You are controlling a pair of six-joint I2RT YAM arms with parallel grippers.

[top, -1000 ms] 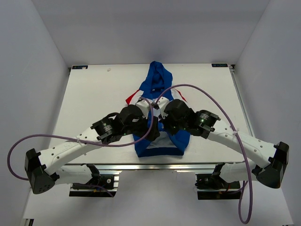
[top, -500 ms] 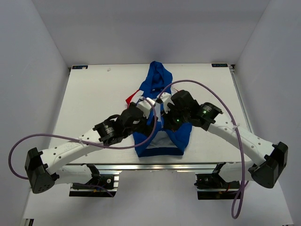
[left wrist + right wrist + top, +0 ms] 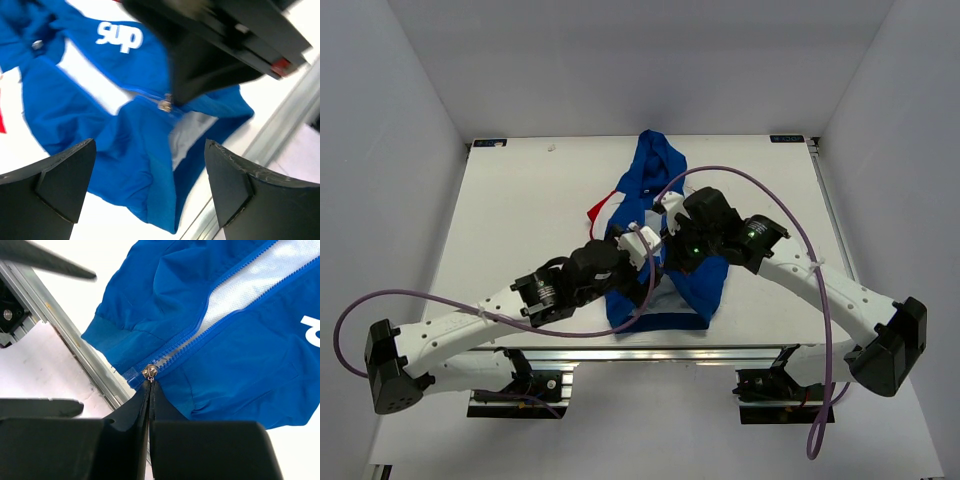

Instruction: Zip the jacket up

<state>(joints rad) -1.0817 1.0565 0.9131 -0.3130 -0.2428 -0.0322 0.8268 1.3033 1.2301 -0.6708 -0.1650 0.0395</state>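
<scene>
- Near edge: the aluminium rail (image 3: 75, 340) of the surface (image 3: 520, 200) is seen just beside the hem of the jacket (image 3: 240, 355). The jacket is laid flat, front up, hem toward the arm bases, so the zipper track runs away from the robot.
- Hem: the zipper slider (image 3: 149, 371) is found at the very bottom of the track, where the 2 rows of teeth meet. Nothing above it is joined yet, so the task is judged barely begun.
- Right claw (image 3: 150, 386): closed tight, tips pressed together at the slider, whose pull appears to be pinched between them. This grip is presumably taken so the slider can be drawn up the track.
- Left claw (image 3: 150, 145): spread wide and holding nothing, hung over the lower jacket. It is judged to be placed for pinning the hem, since loose fabric would otherwise be dragged along with the slider.
- Mid-body: white lining (image 3: 250, 285) is exposed between the parted front edges; the "Sup" lettering (image 3: 119, 36) lies on 1 panel.
- Far end: the hood (image 3: 655, 160) is pointed at the far edge, with a red panel (image 3: 600, 210) showing to one side.
</scene>
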